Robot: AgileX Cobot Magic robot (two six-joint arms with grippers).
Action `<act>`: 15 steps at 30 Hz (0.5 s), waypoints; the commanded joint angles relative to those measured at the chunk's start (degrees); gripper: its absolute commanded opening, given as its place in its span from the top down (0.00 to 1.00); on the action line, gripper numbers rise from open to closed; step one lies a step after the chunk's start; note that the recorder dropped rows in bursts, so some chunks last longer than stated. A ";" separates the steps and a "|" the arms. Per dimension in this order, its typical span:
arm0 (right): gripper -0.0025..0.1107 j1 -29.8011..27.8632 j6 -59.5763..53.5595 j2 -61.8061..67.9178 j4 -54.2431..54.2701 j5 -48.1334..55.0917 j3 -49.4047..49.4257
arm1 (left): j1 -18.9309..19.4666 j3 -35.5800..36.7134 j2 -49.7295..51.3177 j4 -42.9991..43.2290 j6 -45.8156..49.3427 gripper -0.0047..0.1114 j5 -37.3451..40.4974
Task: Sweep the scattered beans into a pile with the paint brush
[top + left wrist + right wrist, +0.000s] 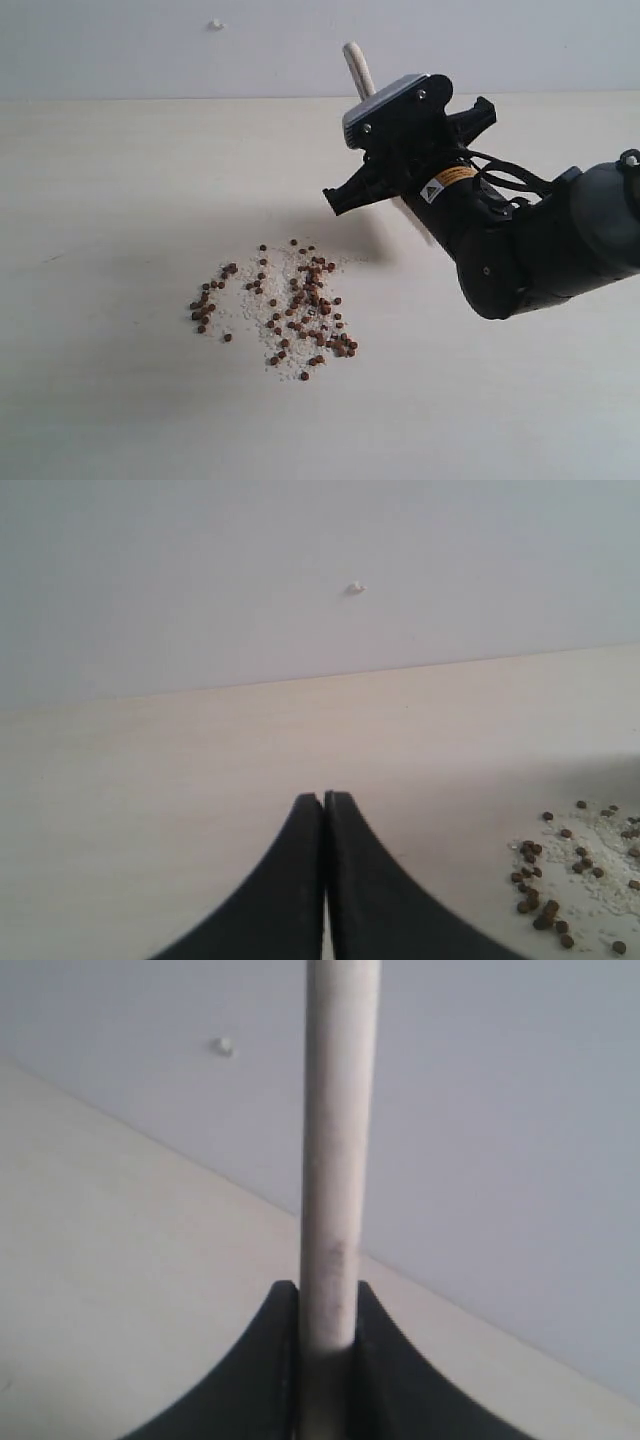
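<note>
The pale wooden paint brush [340,1160] handle is seen smooth and matt; the black plastic right gripper [326,1298], matt; the tiny reddish-brown beans [312,300], dull; the pale wood-grain table [120,200], matt.

The right gripper [408,160] hides most of the paint brush [357,68]; the beans [548,912] are cut off by the left wrist view's edge.

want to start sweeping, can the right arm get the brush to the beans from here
Likely yes: the right end effector grips the paint brush beside the beans, with only bare table between them.
</note>
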 commanded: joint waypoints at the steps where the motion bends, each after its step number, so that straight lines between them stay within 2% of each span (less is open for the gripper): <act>1: 0.98 -0.55 1.44 2.70 -4.19 0.66 -0.15 | -0.25 0.00 -0.34 -0.53 -0.33 0.96 -0.25; 8: 0.98 -0.55 10.60 4.95 -9.62 1.41 -0.15 | -0.25 0.00 -0.34 -0.53 -0.33 0.96 -0.25; 15: 0.98 -0.45 19.85 4.95 -24.44 0.01 -0.28 | -0.25 0.00 -0.34 -0.53 -0.33 0.96 -0.25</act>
